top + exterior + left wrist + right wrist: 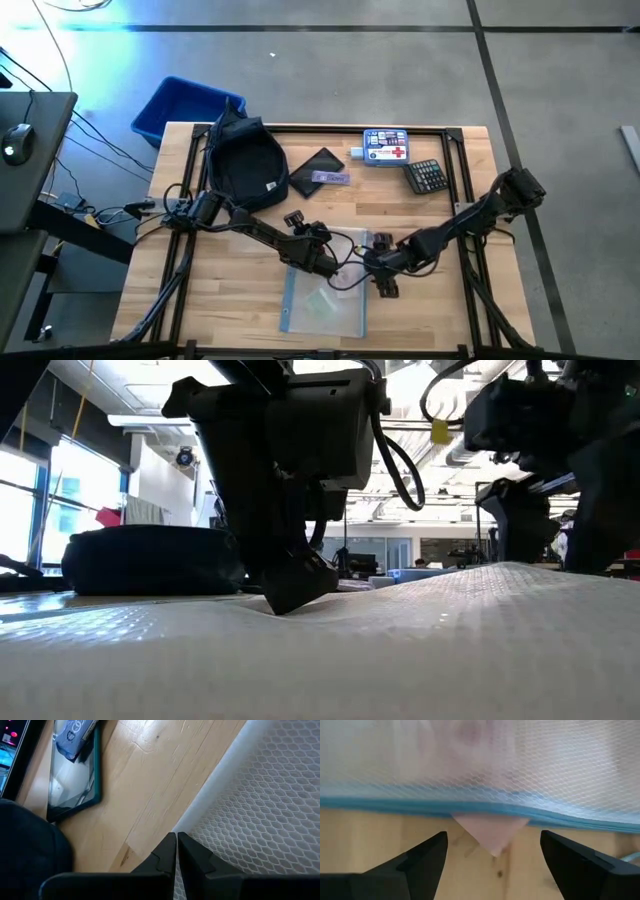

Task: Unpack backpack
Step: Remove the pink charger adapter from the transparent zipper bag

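Lying flat on the pale wooden table (220, 300), a translucent mesh pouch with a blue zipper edge (325, 300) is flanked by both grippers. The left gripper (176, 851) is seen with its fingers pressed together, nothing between them, its tips at the pouch's edge. The right gripper (492, 855) is spread wide — empty — facing the pouch's blue zipper edge, where a pink corner (490, 831) shows. The dark navy soft fabric backpack (243, 165) is found well beyond the pouch, with a flat black rectangular case (318, 172) just beside it.
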You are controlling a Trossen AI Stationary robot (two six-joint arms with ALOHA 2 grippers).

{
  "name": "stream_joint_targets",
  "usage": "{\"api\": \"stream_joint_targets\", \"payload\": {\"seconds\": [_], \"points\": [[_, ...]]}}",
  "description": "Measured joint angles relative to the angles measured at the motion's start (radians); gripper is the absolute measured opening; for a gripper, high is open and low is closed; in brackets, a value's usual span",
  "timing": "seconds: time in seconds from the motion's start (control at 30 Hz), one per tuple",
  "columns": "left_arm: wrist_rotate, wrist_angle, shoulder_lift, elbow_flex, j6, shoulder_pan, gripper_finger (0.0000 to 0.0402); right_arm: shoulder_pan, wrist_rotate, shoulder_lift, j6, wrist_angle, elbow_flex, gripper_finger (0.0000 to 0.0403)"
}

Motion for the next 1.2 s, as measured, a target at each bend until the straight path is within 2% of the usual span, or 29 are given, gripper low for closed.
{"api": "stream_joint_targets", "payload": {"seconds": [0.1,0.23,0.6,0.73,0.87,0.93,1.13,1.2], "points": [[0.0,0.0,0.0,0.0,0.0,0.0,0.0,0.017,0.014,0.0,0.065,0.023,0.0,0.0302],[0.002,0.001,0.0,0.0,0.001,0.0,0.0,0.039,0.094,0.012,0.137,0.021,0.0,0.0303],[0.005,0.001,0.0,0.0,0.002,-0.001,0.0,0.036,0.182,0.133,0.15,0.111,0.003,0.03],[0.006,0.001,-0.001,-0.001,0.003,-0.001,0.0,0.029,0.185,0.136,0.154,0.101,0.005,0.0258],[0.007,0.001,-0.001,-0.001,0.002,-0.001,0.0,0.042,0.171,0.101,0.164,0.01,0.004,0.0172],[0.007,0.001,-0.001,-0.001,0.002,-0.001,0.0,0.05,0.176,0.073,0.17,-0.061,0.002,0.0171],[0.008,-0.005,-0.001,-0.001,0.001,-0.001,0.0,0.064,0.07,-0.053,0.199,-0.29,0.0,0.0171],[0.008,-0.007,-0.001,-0.001,0.001,-0.002,0.0,0.067,0.08,-0.093,0.215,-0.362,0.0,0.0171]]}}
